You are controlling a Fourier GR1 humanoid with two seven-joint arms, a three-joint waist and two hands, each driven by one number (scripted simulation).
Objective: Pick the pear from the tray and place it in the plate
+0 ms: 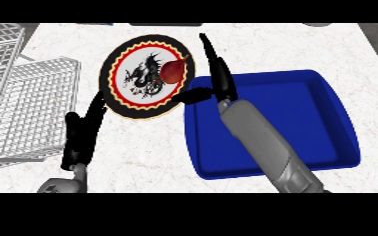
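Pear (173, 70) on plate (129, 97), right hand (215, 70) fingers straight, left hand (80, 132) relaxed beside plate

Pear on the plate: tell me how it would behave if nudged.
The pear looks rounded, so it may roll. It lies near the plate rim, so a nudge might send it off. Its smooth skin could be slippery.

The plate (125, 87) has a black rim, a red ring with a yellow zigzag edge, and a white centre bearing a black dragon. The pear (174, 70) on it is reddish-brown. The tray (325, 125) is deep blue — the counter (295, 45) white, faintly speckled. The wire racks (33, 100) at the counter's left edge are white, the hands (214, 70) black, the forearms (273, 150) grey.
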